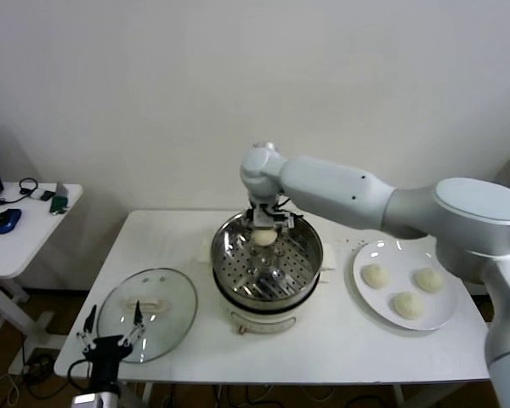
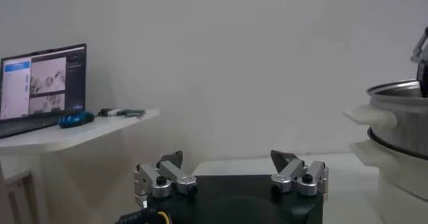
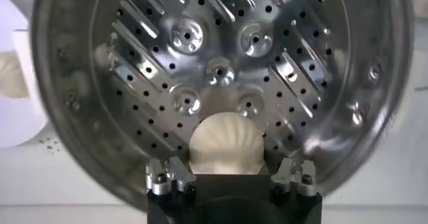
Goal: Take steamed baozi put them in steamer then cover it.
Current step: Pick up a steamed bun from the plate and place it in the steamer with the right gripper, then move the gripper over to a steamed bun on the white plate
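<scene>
The steamer (image 1: 310, 255) stands mid-table, a steel pot with a perforated tray (image 3: 221, 71) on a white base. My right gripper (image 1: 265, 228) reaches into its far side. One baozi (image 1: 263, 238) (image 3: 226, 142) sits between the jaws over the tray, and the jaws of this right gripper (image 3: 231, 168) stand open, slightly wider than the bun. Three more baozi (image 1: 374, 274) (image 1: 427, 280) (image 1: 407, 304) lie on the white plate (image 1: 367, 304) at the right. My left gripper (image 1: 113, 323) (image 2: 227, 157) waits open and empty at the table's front left edge, beside the glass lid (image 1: 153, 306).
A small side table (image 1: 25, 229) at the far left carries a blue mouse (image 1: 7, 220) and a laptop (image 2: 43, 85). The steamer's white handle (image 2: 366, 115) shows far off in the left wrist view. The plate's edge (image 3: 13, 122) shows beside the pot in the right wrist view.
</scene>
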Motion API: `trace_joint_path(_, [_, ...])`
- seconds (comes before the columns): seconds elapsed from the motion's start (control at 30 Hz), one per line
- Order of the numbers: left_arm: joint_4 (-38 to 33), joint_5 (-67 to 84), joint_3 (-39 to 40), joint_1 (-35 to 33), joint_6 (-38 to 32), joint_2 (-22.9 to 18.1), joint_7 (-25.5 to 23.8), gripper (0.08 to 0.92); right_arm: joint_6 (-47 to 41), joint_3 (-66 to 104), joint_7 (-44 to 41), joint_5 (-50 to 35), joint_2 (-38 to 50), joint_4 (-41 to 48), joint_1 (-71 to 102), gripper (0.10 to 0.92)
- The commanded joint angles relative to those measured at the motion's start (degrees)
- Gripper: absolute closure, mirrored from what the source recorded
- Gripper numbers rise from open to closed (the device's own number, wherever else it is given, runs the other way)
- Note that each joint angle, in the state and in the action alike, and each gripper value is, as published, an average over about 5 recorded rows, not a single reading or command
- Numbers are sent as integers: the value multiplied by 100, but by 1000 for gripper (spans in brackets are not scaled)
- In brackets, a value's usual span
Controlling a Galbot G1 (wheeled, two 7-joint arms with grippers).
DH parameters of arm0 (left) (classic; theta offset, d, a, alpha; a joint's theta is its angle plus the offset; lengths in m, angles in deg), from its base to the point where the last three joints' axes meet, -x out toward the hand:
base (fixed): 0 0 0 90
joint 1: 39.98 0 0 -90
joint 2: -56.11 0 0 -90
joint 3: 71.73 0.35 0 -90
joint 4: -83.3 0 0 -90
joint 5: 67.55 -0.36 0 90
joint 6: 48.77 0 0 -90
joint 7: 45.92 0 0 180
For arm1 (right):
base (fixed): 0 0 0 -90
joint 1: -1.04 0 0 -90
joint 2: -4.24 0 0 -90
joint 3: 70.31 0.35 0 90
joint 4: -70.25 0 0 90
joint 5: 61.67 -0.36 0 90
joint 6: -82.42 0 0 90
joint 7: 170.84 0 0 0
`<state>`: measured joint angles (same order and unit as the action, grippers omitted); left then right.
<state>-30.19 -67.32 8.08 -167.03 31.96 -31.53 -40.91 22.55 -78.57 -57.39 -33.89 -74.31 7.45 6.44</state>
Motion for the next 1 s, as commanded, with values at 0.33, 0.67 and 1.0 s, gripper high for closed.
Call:
trace_joint_path(0.33, [28,-95,-5,5,26,-31,15,177,75,226,-41,94,230,-380,50,203])
trace_joint_path(0.67, [-4,-148,20,-54,9,-32,15,177,-617,-350,-399,-1766,1515,-1001,-1368,203])
trace_joint_path(1.0, [-11,-161,62,-59,22,-21,1,177,-3041,-1953,722,-4539,3178,-1083,-2164,203])
